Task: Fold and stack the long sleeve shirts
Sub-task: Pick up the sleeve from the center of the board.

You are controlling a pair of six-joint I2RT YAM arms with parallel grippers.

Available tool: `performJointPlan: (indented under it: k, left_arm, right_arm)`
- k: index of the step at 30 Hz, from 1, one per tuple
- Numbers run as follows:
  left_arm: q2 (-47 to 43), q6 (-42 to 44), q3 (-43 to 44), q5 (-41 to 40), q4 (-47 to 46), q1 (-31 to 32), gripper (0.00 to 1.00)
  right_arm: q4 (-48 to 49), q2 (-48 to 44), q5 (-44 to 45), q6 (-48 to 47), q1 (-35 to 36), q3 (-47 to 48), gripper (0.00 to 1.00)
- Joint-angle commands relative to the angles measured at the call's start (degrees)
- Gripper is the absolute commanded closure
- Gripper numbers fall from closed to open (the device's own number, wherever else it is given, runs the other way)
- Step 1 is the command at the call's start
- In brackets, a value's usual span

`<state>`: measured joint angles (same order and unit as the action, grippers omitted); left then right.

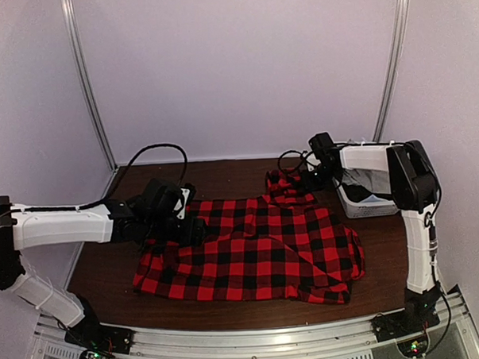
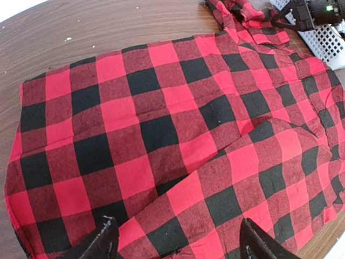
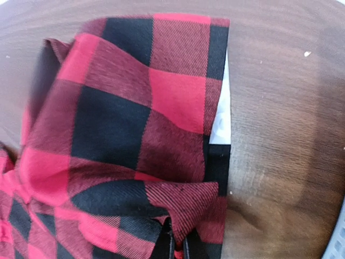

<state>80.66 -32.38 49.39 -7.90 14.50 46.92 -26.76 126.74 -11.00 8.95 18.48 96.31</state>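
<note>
A red-and-black check long sleeve shirt (image 1: 250, 250) lies spread across the brown table. My left gripper (image 1: 178, 223) hovers over the shirt's left part. In the left wrist view its fingers stand wide apart over flat cloth (image 2: 161, 135), so the left gripper (image 2: 177, 221) is open and holds nothing. My right gripper (image 1: 309, 174) is at the shirt's back edge, right of centre, where the cloth bunches up. In the right wrist view the right gripper (image 3: 179, 247) is shut on a raised fold of the shirt (image 3: 124, 118), near a straight hem edge.
A white mesh basket (image 1: 366, 199) holding dark cloth stands at the back right, close beside the right arm, and its corner (image 2: 323, 38) shows in the left wrist view. Bare wood (image 3: 280, 135) lies right of the pinched cloth. Walls close in the table's back and sides.
</note>
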Motion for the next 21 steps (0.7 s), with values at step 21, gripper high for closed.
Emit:
performJointPlan:
  k: [21]
  left_arm:
    - [10.15, 9.65, 10.38, 23.54, -28.10, -0.52, 0.04]
  right_arm:
    - [35.01, -37.92, -19.95, 33.32, 12.28, -32.24, 1.00]
